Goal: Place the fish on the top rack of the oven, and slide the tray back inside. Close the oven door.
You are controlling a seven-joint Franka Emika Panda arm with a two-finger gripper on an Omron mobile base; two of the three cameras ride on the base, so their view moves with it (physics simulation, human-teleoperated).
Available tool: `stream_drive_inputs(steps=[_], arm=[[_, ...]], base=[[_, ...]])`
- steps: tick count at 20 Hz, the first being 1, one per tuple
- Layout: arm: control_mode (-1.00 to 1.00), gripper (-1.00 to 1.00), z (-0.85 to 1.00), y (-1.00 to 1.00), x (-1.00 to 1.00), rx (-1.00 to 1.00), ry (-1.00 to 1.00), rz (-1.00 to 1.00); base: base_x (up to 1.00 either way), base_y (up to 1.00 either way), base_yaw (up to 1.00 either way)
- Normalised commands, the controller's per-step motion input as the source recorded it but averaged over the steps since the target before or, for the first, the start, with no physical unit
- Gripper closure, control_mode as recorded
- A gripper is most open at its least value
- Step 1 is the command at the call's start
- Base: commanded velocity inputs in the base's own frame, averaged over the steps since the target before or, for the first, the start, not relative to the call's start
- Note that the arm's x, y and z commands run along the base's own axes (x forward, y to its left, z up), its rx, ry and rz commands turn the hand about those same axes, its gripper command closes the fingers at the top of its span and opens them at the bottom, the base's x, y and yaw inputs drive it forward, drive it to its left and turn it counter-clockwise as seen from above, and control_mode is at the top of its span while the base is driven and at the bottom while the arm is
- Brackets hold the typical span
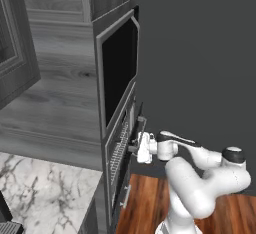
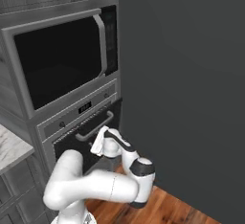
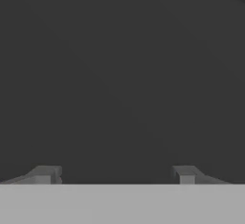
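The oven (image 2: 72,122) sits low in the grey wood-grain cabinetry, under a microwave. Its oven door (image 2: 67,146) (image 1: 120,165) is a dark panel tilted outward, partly open, with a silver bar handle (image 2: 94,127) (image 1: 141,124) along its top edge. My gripper (image 1: 134,148) (image 2: 97,144) is pressed close to the door face just below that handle. In the hand view my gripper (image 3: 115,174) has its tips wide apart over a plain dark surface, with nothing between them. The fish and the top rack are hidden.
A black-fronted microwave (image 2: 62,60) (image 1: 119,63) is built in above the oven. A tall dark wall (image 1: 200,53) closes off the right side. A marble counter (image 1: 45,193) lies to the left, and wooden floor (image 1: 145,203) runs below the arm.
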Motion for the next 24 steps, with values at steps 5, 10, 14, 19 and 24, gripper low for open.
stream_drive_inputs(steps=[5,10,14,19,24], arm=[[-1.00,-1.00,-0.35,1.00,1.00,0.19,0.00,0.19],[-1.00,-1.00,-0.55,1.00,1.00,0.15,0.00,0.17],[-1.00,-1.00,-0.84,0.95,0.84,0.05,0.06,0.14],[-1.00,-1.00,-0.16,0.14,0.12,0.00,0.04,0.01],[-1.00,-1.00,0.00,0.00,0.00,0.00,0.00,0.00]], base=[[0.00,0.00,0.00],[0.00,0.00,0.00],[0.00,0.00,0.00],[0.00,0.00,0.00],[0.00,0.00,0.00]])
